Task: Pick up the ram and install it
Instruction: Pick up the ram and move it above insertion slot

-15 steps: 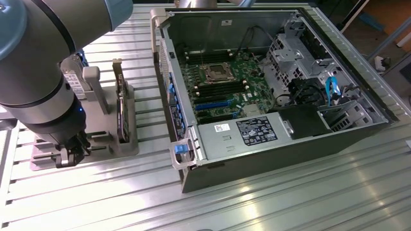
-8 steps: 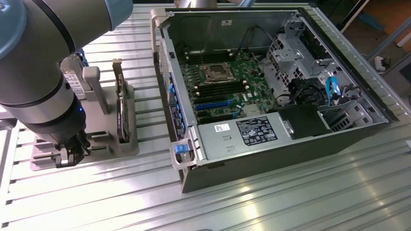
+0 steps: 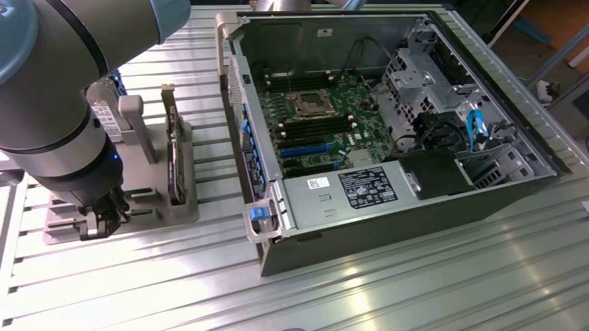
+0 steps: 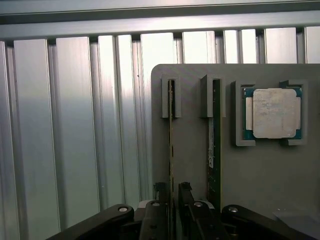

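Straddling thin edge-on ram (image 4: pixel 171 145), black pincer (image 4: pixel 172 192), ribbed metal table (image 4: pixel 75 125)

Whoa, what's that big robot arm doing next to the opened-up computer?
The robot arm is bent down over a grey holder that sits beside the open computer. Its pincer is open, with one finger on each side of the ram, a thin stick standing on edge in a slot of the holder. The ram is not yet lifted out.

A tray (image 4: pixel 260 185) lies at the exterior view's left of the computer case (image 3: pixel 368 238), holding the ram (image 4: pixel 171 145), another stick (image 4: pixel 214 142) and a processor (image 4: pixel 276 113) side by side.
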